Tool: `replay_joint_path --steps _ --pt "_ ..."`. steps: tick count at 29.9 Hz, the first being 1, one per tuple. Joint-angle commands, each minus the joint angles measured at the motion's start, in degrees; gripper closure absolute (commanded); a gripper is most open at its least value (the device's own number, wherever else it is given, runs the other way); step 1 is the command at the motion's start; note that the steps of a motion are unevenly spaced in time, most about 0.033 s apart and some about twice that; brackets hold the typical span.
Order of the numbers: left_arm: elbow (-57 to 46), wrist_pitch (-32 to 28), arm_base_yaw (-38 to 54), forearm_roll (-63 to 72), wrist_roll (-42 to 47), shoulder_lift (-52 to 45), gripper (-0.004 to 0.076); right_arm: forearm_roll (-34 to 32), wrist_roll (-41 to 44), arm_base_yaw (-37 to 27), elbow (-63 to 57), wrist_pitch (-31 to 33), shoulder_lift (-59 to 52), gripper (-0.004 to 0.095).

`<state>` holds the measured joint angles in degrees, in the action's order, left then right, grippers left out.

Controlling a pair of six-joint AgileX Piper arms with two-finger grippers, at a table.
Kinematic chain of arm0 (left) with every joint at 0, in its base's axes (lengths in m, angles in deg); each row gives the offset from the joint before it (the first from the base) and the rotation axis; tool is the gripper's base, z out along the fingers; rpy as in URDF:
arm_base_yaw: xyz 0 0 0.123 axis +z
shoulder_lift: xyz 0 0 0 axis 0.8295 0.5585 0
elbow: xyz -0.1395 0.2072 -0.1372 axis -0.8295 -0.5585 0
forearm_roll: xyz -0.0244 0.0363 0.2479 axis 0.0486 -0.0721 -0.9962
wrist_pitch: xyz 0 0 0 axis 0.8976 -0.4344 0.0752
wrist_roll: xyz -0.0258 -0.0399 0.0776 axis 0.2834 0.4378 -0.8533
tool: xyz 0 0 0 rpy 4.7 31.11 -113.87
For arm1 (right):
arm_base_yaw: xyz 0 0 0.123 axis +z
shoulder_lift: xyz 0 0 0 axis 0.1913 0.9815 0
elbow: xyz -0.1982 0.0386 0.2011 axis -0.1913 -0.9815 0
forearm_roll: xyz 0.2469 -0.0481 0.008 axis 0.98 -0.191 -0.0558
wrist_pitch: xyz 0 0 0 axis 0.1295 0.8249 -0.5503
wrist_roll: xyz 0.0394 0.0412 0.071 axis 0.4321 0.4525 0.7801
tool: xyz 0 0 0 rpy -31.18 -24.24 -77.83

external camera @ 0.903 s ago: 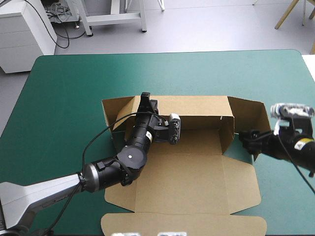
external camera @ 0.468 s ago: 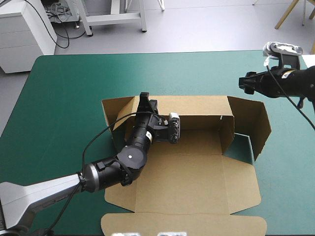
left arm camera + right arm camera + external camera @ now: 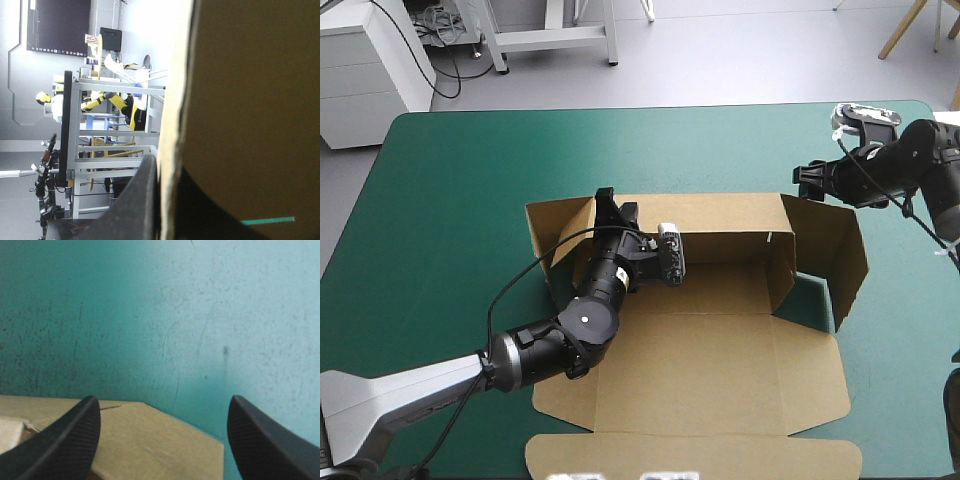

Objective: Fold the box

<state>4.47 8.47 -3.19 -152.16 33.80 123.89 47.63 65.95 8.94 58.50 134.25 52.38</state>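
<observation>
The brown box (image 3: 710, 370) lies spread in the middle of the table, its back wall (image 3: 720, 215) raised and its right side flap (image 3: 830, 250) standing up at an angle. My left gripper (image 3: 610, 205) is at the left part of the back wall's top edge. In the left wrist view the board (image 3: 250, 100) runs between the black fingers of that gripper (image 3: 160, 160), which is shut on it. My right gripper (image 3: 807, 180) hovers over the right flap's far corner. It is open (image 3: 162, 402), with a corner of board (image 3: 150, 440) under it.
The teal-green cover (image 3: 450, 220) shows around the box on the left, far and right sides. The box's near flap (image 3: 690, 455) reaches almost to the table's near edge.
My right gripper has left the right flap's outer side, swung toward the far right of the table, then come left over the flap's far corner. The left gripper barely shifted.
</observation>
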Motion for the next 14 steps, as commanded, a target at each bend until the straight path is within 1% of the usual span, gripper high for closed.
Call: replay_joint_path --steps 1,3,8,11,14 --pt "1.57 2.49 -0.43 -1.55 2.02 -2.32 0.0734 -0.74 -0.28 0.07 0.79 1.82 -2.3 0.0261" --pt "1.57 2.49 -0.43 -1.07 2.02 -2.32 0.0734 -1.2 -0.28 0.07 -0.07 2.5 -2.7 0.0261" --pt "1.57 2.49 -0.43 -0.66 2.02 -2.32 0.0734 -1.08 -1.95 0.07 -5.48 1.6 -6.41 0.0261" --pt "1.57 2.49 -0.43 -0.78 2.02 -2.32 0.0734 1.2 -4.83 0.07 -10.3 -0.2 -9.68 0.0261" --pt "1.57 1.81 -0.43 -0.91 1.29 -2.32 0.0734 5.81 -9.94 0.07 -14.72 -2.32 -13.43 0.0261"
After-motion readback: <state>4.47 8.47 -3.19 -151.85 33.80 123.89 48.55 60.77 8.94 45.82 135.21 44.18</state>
